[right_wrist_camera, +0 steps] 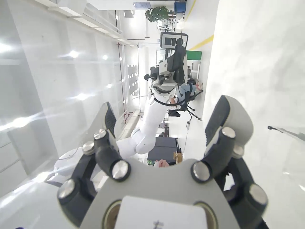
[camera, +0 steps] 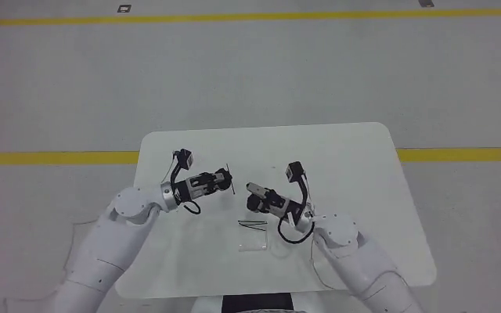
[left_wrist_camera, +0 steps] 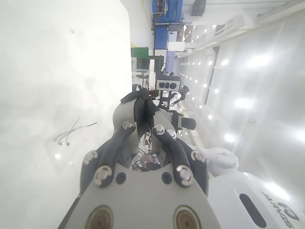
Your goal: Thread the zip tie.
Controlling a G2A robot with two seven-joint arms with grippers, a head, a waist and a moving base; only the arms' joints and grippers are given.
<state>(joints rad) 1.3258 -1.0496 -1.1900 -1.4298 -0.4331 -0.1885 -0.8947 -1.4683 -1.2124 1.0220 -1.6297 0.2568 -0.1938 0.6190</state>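
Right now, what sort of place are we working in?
Probably a big indoor workshop or robot lab: a white table on a floor marked with yellow lines, blue racks behind, and rows of ceiling lights.

top: above my arms, looking down — whole table (camera: 360, 149) | left wrist: close behind my left gripper (left_wrist_camera: 143, 103), facing right arm (camera: 337, 231) | right wrist: close behind my right gripper (right_wrist_camera: 164, 108), facing left arm (right_wrist_camera: 152, 120) — table shared

Left end effector (camera: 225, 179) is clamped closed, facing the right end effector (camera: 251, 188), whose fingers (right_wrist_camera: 215, 117) are spread.
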